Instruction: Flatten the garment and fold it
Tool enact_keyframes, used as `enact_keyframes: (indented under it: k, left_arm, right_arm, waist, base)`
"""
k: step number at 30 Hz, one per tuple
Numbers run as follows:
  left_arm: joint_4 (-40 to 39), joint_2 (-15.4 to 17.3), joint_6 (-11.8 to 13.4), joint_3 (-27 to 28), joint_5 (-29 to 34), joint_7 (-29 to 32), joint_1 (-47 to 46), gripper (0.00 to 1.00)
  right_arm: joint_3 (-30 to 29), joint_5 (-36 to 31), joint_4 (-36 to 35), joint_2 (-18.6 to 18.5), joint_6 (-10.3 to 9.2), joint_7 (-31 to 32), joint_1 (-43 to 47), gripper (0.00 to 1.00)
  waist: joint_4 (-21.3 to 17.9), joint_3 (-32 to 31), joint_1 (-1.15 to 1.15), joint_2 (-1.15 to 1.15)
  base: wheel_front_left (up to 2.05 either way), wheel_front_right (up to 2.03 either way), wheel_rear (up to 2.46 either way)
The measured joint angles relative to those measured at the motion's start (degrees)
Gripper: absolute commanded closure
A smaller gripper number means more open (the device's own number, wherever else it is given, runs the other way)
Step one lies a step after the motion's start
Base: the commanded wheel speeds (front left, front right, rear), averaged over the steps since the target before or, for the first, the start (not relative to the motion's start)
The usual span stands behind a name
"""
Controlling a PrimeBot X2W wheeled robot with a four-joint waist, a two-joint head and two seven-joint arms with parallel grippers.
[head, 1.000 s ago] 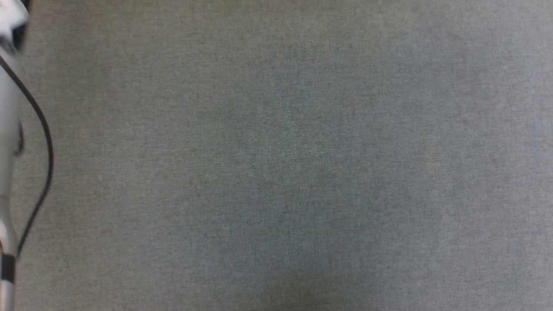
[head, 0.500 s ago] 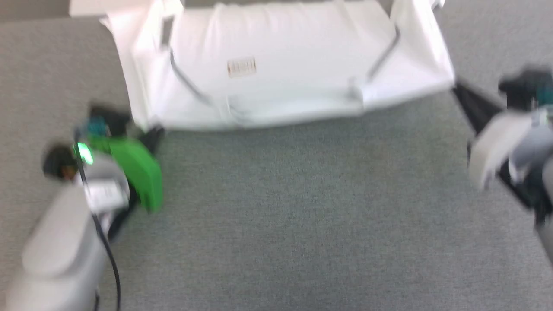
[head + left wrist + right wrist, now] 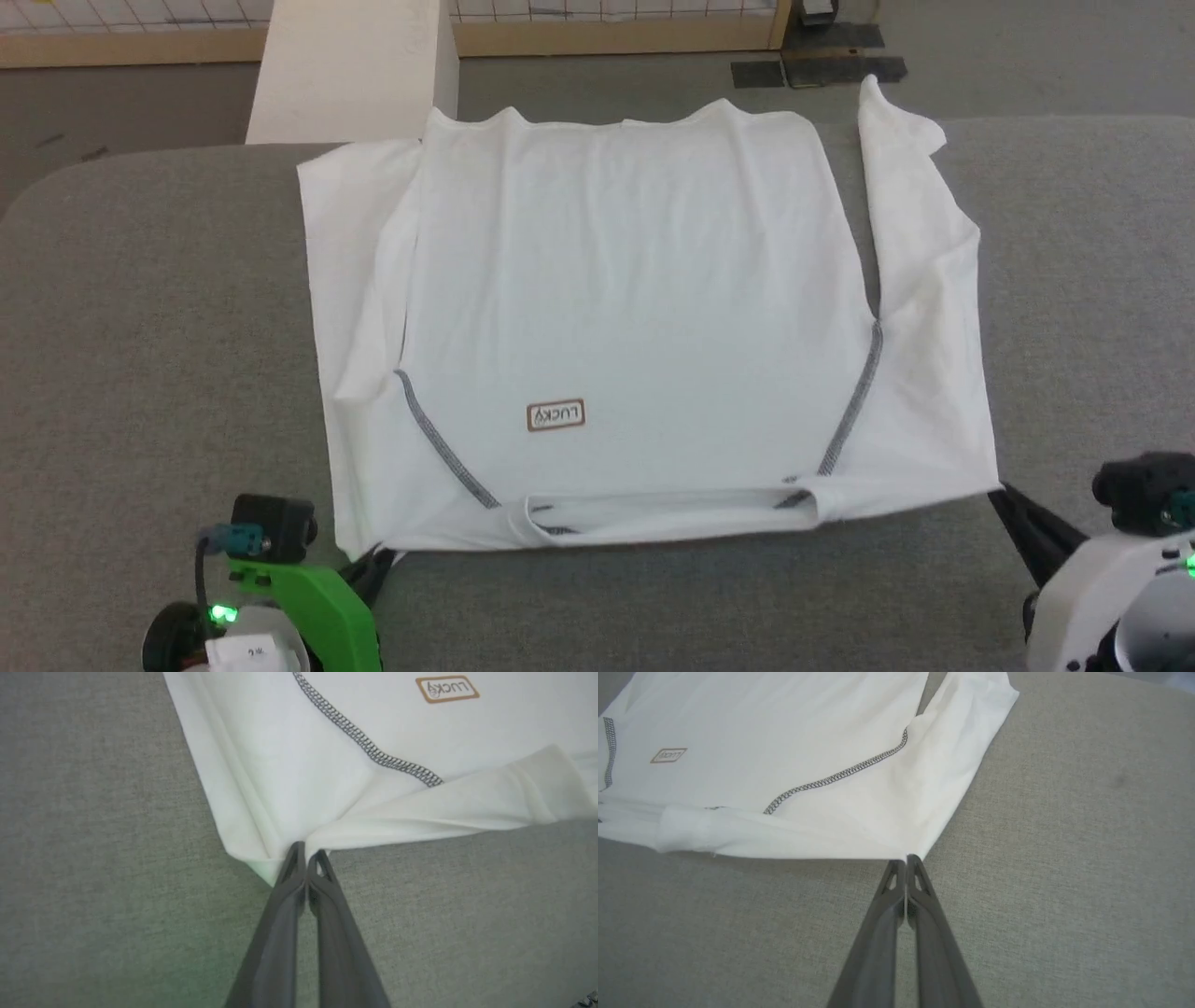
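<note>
My left gripper and right gripper each pinch a shirt corner either side of the label (light, floppy cloth; corners seem the best holds).

White thin-fabric T-shirt spread nearly flat on grey cloth surface, hem at far edge, collar at near edge with strip of fabric rolled over along it. Brown-bordered "LUCKY" label near collar, upside down in head view. Grey zigzag stitching runs diagonally from collar toward both underarms. Left sleeve folded against body; right sleeve lies outward, slightly apart. Near corners drawn into points; light creases.
</note>
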Motion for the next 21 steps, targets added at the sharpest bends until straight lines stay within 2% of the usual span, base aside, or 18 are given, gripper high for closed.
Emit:
enact_keyframes:
  k: [4, 12, 17, 18, 19, 20, 21]
  left_arm:
    - [-1.5, 0.1, 1.3, -0.5, -1.2, 1.2, 3.4, 1.00]
    - [-2.8, 0.1, 3.0, -1.4, -2.4, 2.9, 8.6, 1.00]
    - [-1.8, -0.9, 3.1, -2.4, -2.4, 2.5, 8.7, 1.00]
    - [-1.5, -1.3, 3.3, -2.4, -2.3, 2.0, 8.7, 0.56]
    - [-1.1, -1.9, 3.6, -2.5, -2.3, 1.4, 8.7, 0.21]
    - [-0.8, -2.4, 3.6, -2.6, -2.4, 1.3, 8.7, 0.00]
    - [-0.4, -2.7, 3.5, -2.6, -2.5, 1.1, 8.7, 0.00]
  right_arm:
    - [-2.9, 0.0, -1.8, 3.0, 0.00, 4.0, 5.7, 1.00]
    - [-7.2, -2.1, -4.6, 9.0, -0.01, 16.5, 14.4, 1.00]
    - [-5.9, -3.5, -2.6, 10.5, -0.08, 17.2, 15.0, 1.00]
    - [-5.5, -3.5, -2.0, 10.7, -0.09, 17.0, 15.0, 1.00]
    - [-5.1, -3.5, -1.2, 11.0, -0.09, 16.4, 15.0, 1.00]
    - [-4.8, -3.7, -0.8, 11.1, -0.09, 15.3, 15.0, 0.23]
    - [-4.6, -3.8, -0.5, 11.1, -0.09, 14.7, 15.0, 0.00]
  waist:
    - [1.2, -0.7, 0.00, 0.00]
    - [2.2, -1.6, 0.00, 0.00]
    - [2.2, -1.8, 0.00, 0.00]
    - [2.2, -1.9, 0.00, 0.00]
    - [2.2, -2.1, 0.00, 0.00]
    - [2.2, -2.4, 0.00, 0.00]
    - [2.3, -2.6, 0.00, 0.00]
  base:
    - [0.00, 0.00, 0.00]
    - [0.00, 0.00, 0.00]
    - [0.00, 0.00, 0.00]
    - [0.00, 0.00, 0.00]
    - [0.00, 0.00, 0.00]
    - [0.00, 0.00, 0.00]
    - [0.00, 0.00, 0.00]
